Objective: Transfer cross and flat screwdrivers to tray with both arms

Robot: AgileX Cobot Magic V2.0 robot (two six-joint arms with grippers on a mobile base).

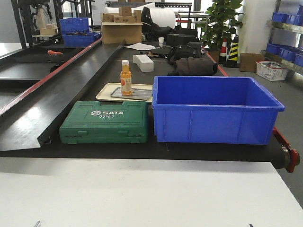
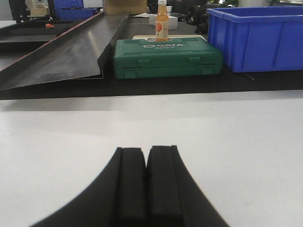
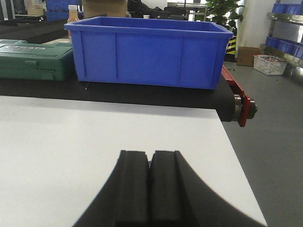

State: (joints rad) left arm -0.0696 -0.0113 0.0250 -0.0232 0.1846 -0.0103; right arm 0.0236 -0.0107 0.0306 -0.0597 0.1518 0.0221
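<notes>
We find neither of the screwdrivers in any view; they may lie in the blue bin (image 1: 215,111), whose floor is hidden. Our left gripper (image 2: 146,156) and right gripper (image 3: 150,158) sit low over the white table (image 1: 142,189), jaws pressed together on nothing. Reaching blind, we risk striking the bin's near wall or the green case (image 1: 105,122) beside it.

**Front view: bin, case and tray on the belt**

A deep blue rectangular plastic bin (image 1: 215,113) stands on the black conveyor belt (image 1: 213,151). A green rectangular SATA tool case (image 1: 104,125) lies just beside it at its 9 o'clock. At the case's 12 o'clock, a flat beige tray (image 1: 105,92) carries 1 upright orange bottle (image 1: 125,78). A white tabletop (image 1: 142,194) fills 6 o'clock.
</notes>
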